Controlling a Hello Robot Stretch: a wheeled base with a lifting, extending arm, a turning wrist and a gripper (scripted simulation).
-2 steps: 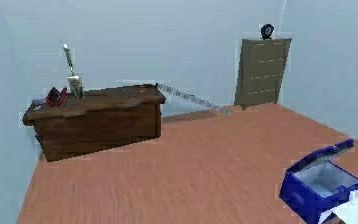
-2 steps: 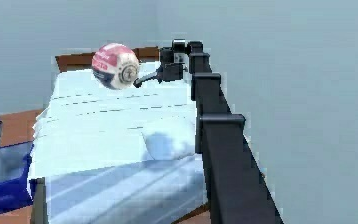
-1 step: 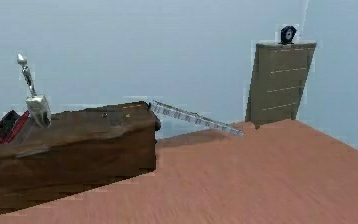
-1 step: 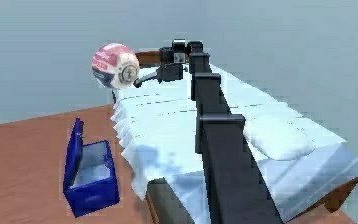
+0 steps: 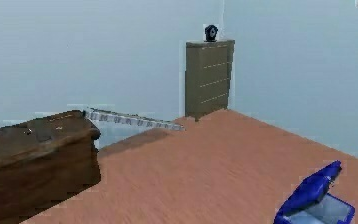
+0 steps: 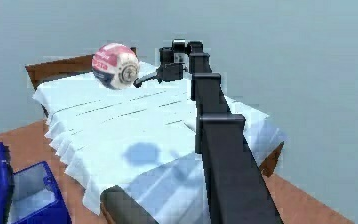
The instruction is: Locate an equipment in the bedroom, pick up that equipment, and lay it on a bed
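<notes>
One ball (image 6: 112, 65), pink, white and blue, hangs off the tool (image 6: 145, 78) at 10 o'clock in the arm side view. It's clear above the one bed (image 6: 107, 135), so the tool's holding it. One open blue case (image 6: 25, 190) sits on the floor at 8 o'clock, right beside the bed. In the forward view there's one dresser (image 5: 209, 78) at 12 with a dark round thing (image 5: 210, 33) on top, and one dark wooden chest (image 5: 37, 155) at 8.

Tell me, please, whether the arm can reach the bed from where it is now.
Probably yes. The arm extends above the bed, with a ball at the gripper, and nothing I can see lies between arm and white sheet. Its height over the sheet I cannot judge.
</notes>
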